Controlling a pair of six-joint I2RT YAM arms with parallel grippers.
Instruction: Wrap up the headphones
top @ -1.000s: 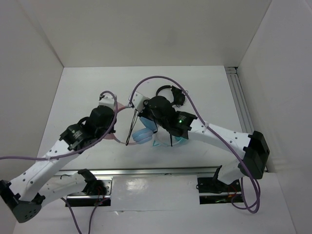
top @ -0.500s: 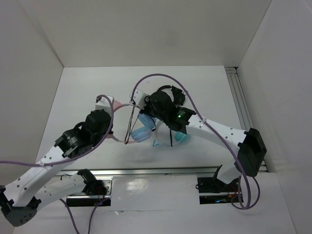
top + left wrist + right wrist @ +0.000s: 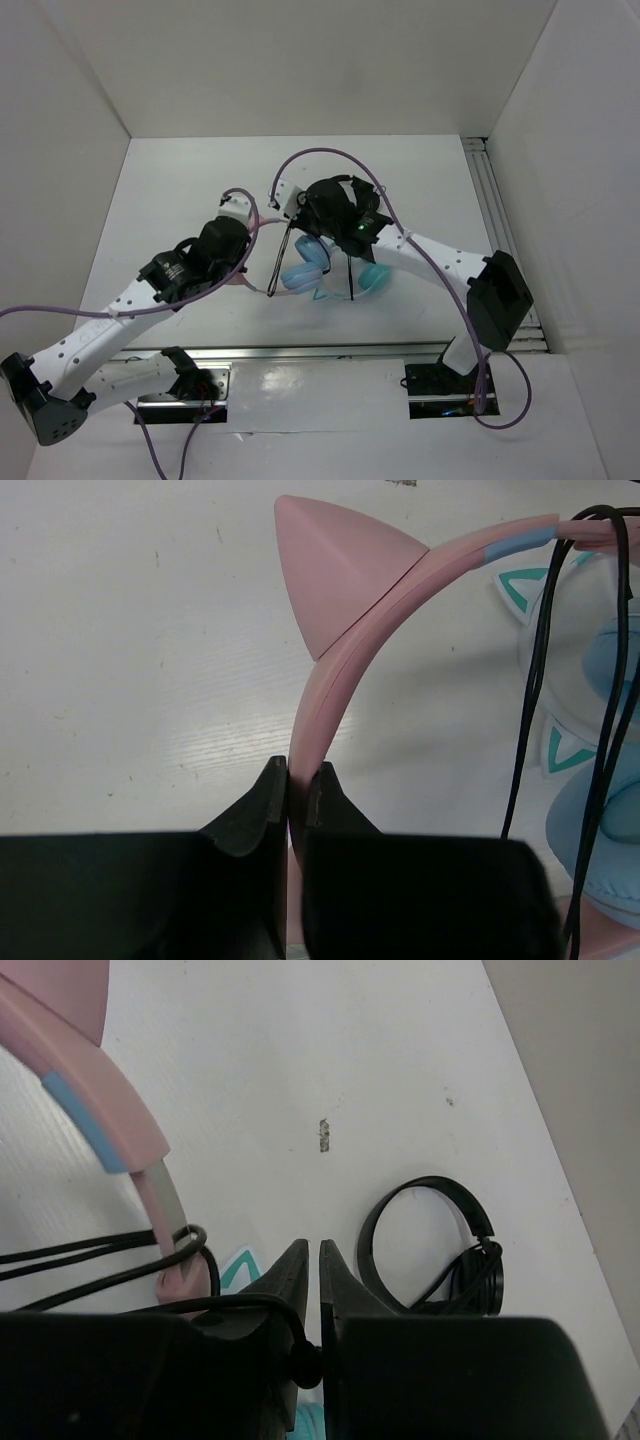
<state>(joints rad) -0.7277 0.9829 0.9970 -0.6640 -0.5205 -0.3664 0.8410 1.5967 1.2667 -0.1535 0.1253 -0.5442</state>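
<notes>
The headphones [image 3: 303,270] hang between my two grippers, light blue ear cups [image 3: 605,850] low at the right. My left gripper [image 3: 297,770] is shut on the pink headband [image 3: 340,665], just below a pink cat ear [image 3: 335,570]. In the top view, the left gripper [image 3: 248,218] is left of the cups. The thin black cable [image 3: 525,720] runs in several strands down over the headband's end. My right gripper [image 3: 313,1245] is shut on this cable [image 3: 100,1252], which loops around the slider and passes between the jaws. The right gripper [image 3: 295,222] is above the cups.
Small all-black headphones [image 3: 478,1278] lie on the white table just beyond the right fingers, behind the right wrist in the top view [image 3: 362,195]. Teal-cupped, white-banded cat-ear headphones [image 3: 372,278] lie under and right of the pink pair. White walls [image 3: 80,150] enclose the table.
The left gripper drew back left, then came right again with the headband. The ear cups and cable strands shifted slightly right and up. The right arm's elbow swung inward.
</notes>
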